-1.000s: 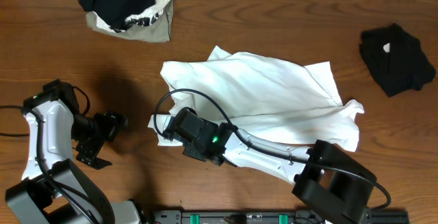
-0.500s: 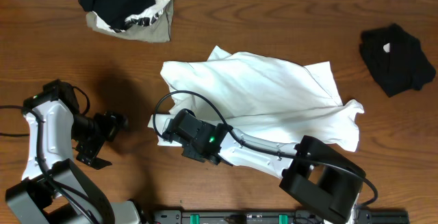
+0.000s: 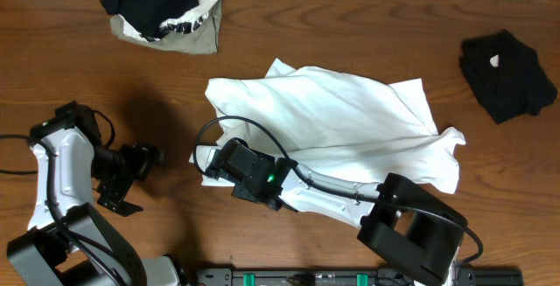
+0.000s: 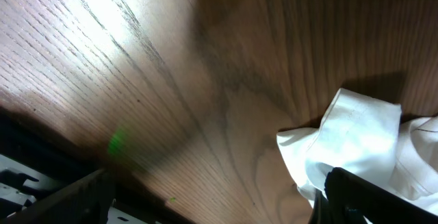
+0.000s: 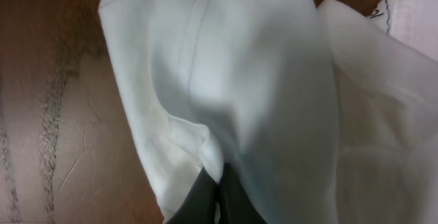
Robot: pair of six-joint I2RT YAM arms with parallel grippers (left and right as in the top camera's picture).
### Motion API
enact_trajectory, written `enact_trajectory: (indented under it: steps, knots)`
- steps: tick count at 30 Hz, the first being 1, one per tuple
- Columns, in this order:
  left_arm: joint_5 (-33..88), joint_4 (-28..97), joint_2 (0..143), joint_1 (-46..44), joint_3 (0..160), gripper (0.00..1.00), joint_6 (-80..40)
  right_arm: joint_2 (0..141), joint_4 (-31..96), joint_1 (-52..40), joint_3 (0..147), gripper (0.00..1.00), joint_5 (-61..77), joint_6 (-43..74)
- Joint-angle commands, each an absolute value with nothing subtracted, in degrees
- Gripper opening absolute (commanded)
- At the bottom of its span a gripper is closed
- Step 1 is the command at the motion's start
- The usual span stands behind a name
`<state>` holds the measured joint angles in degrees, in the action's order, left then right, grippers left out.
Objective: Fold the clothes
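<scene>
The right gripper [image 5: 220, 188] had clamped shut on a fold at the lower-left corner of the white T-shirt [image 3: 332, 120] spread on the table [image 3: 350, 24] — pinched tighter than a second before, the corner nudged only slightly. The left gripper [image 3: 133, 179] stayed splayed wide, well left of the shirt.

Glare brightens the table [image 4: 96, 25]; the white T-shirt [image 5: 260, 80] looks softly blurred.

overhead: straight down, far | wrists: low, close | shared: white T-shirt [image 3: 350, 120] edge, probably

Left fingers [image 4: 373, 195] spread wide apart; right fingers [image 5: 202, 202] pinched tightly together.
</scene>
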<state>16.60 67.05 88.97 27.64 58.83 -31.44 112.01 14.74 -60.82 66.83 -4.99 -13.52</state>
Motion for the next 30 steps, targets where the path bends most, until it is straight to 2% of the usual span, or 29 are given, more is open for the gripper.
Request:
enact_trajectory:
  steps: [1,9,19,28,30]
  knots:
    - [16.93,67.24,88.18,27.9,58.72,1.0,-30.63,112.18,14.59,-60.23,68.4,0.01,-6.07,-13.78]
    - [16.91,67.24,88.18,27.9,58.72,1.0,-30.61,112.12,15.81,-59.4,72.1,0.01,-13.98,-12.84]
    - [16.91,67.2,88.18,27.9,58.72,1.0,-30.61,112.12,15.66,-52.97,72.42,0.01,-19.18,-11.22]
    - [16.91,67.22,88.18,27.9,58.72,0.99,-30.63,112.12,14.74,-48.75,72.42,0.01,-18.59,-11.18]
    - [16.91,67.22,88.18,27.9,58.72,1.0,-30.61,112.12,14.66,-48.64,72.42,0.06,-17.26,-11.2]
